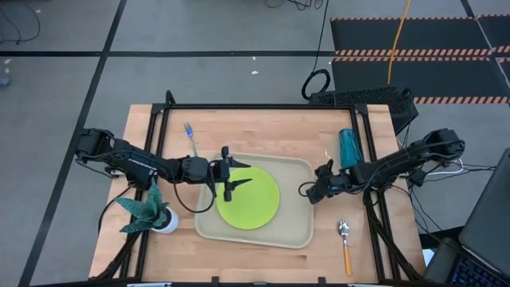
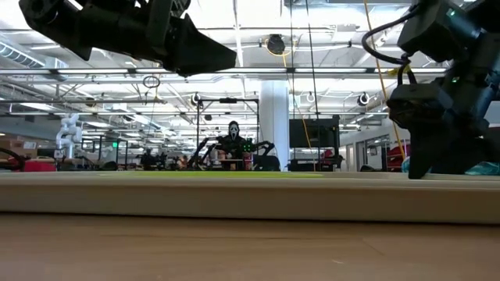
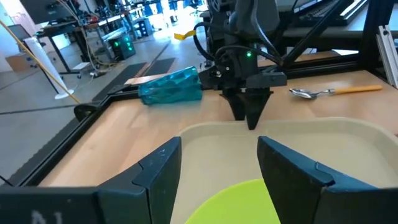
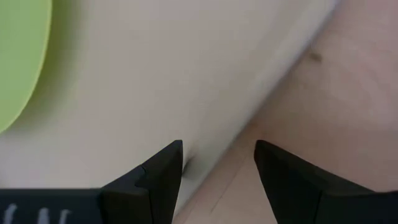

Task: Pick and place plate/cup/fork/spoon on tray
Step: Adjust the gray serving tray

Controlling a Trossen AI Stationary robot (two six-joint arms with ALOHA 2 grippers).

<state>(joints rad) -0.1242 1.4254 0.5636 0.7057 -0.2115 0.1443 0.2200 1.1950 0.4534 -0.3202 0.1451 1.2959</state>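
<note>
The lime-green plate (image 1: 249,198) lies flat in the beige tray (image 1: 295,231) at mid-table. My left gripper (image 1: 239,177) hovers open and nearly level over the plate's left part (image 3: 242,205), touching nothing. My right gripper (image 1: 312,191) is open and slants down at the tray's right rim (image 4: 261,93), with one finger over the tray floor and one over the table. The teal cup (image 1: 348,147) lies on its side on the wood at the far right. The blue-handled fork (image 1: 190,137) lies at the far left, and the orange-handled spoon (image 1: 345,247) near the right front. My right gripper stands low with its fingers either side of the tray's right rim (image 4: 205,165), coming from above at a slant. I cannot tell whether a fingertip touches the rim.
A teal plant in a white pot (image 1: 147,211) stands at the left front, close under my left arm. A black frame (image 1: 263,106) runs round the table's far and side edges. Bare tray floor (image 3: 348,143) lies right of the plate.
</note>
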